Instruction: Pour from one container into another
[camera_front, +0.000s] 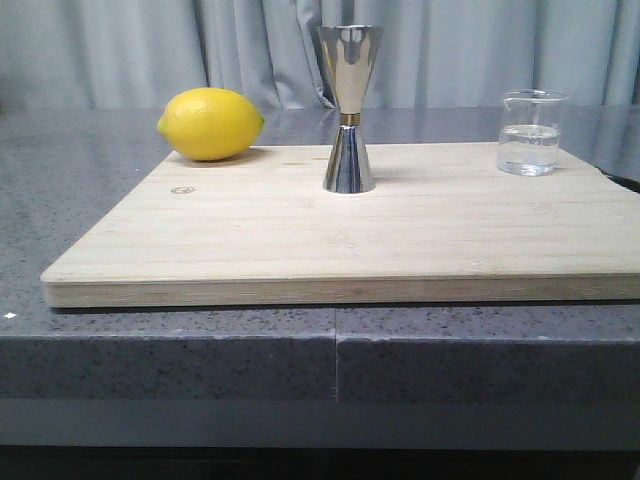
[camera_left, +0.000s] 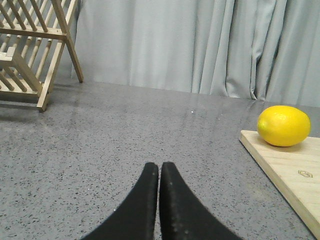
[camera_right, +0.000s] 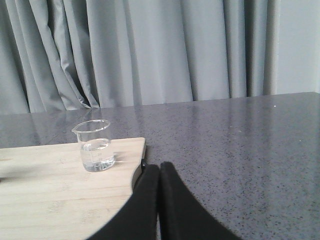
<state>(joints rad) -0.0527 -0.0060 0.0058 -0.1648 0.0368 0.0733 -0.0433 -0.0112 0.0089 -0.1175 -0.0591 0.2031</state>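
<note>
Beaker (camera_front: 530, 146) upright at the board's (camera_front: 300, 250) far right corner, part full of clear liquid. Jigger (camera_front: 349, 108) upright at mid-board, well apart from the beaker. Lemon (camera_front: 210, 123) at far left edge of board. Left gripper (camera_left: 159, 172) clenched, empty, over the bare counter (camera_left: 125, 130). Right gripper (camera_right: 159, 172) clenched, empty, near the board's corner, short of the beaker.

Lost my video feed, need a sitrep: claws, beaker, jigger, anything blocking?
Left claw and right claw shut, empty. Beaker holding clear liquid, upright, untouched. Jigger upright mid-board. Lemon off left, nothing between.
</note>
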